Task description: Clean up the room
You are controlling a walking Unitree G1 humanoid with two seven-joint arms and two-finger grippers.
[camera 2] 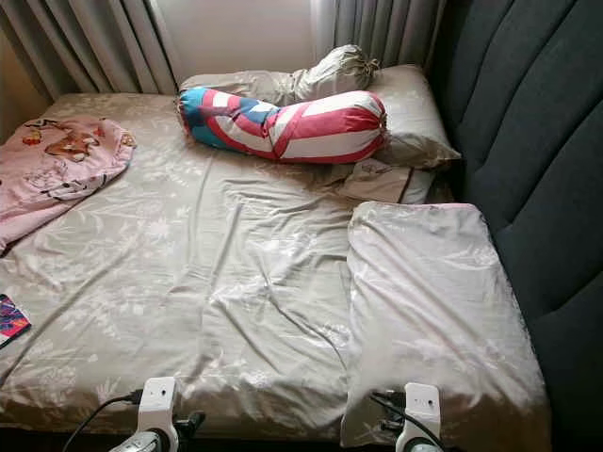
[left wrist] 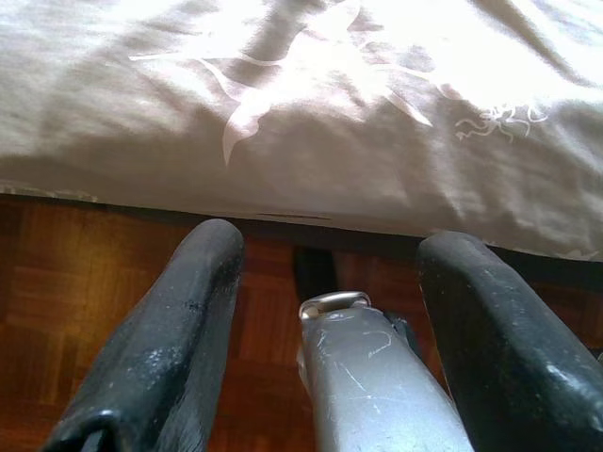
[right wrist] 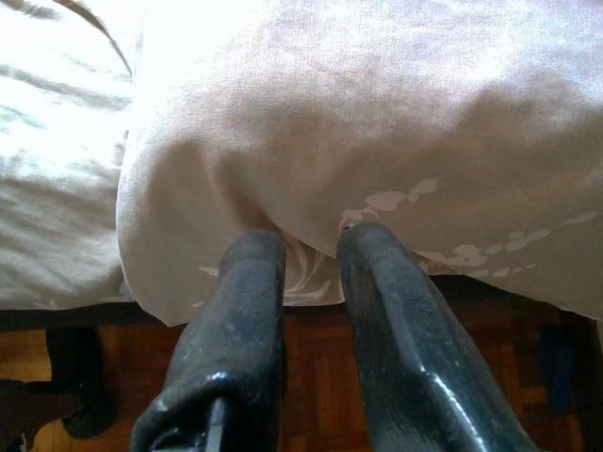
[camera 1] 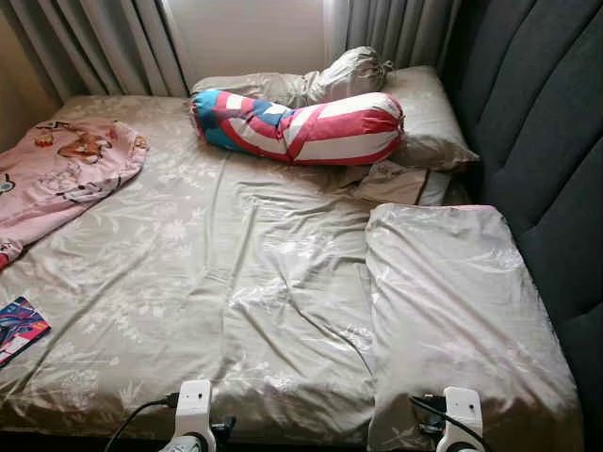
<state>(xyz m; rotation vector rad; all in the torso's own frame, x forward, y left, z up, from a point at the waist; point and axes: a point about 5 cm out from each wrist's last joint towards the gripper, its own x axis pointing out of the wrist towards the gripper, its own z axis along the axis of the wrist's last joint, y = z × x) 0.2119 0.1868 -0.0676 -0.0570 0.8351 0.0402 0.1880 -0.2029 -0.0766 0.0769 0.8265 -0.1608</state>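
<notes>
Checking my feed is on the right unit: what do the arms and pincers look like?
Both wrists end in white blocks with black cables looping off them. The left pincer has two long, thick, rounded black fingers, dusty and scuffed, with a scratched silver part between them. The right pincer has the same glossy black fingers.

Head cameras look down the bed [camera 1: 236,273]; wrist cameras closely face its near edge.

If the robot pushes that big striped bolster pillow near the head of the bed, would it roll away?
The striped bolster is cylinder-shaped, so it might roll a little. It is wedged against the pillows behind it, which would probably stop it. Its dented surface suggests it is soft and would bend when lifted.
</notes>
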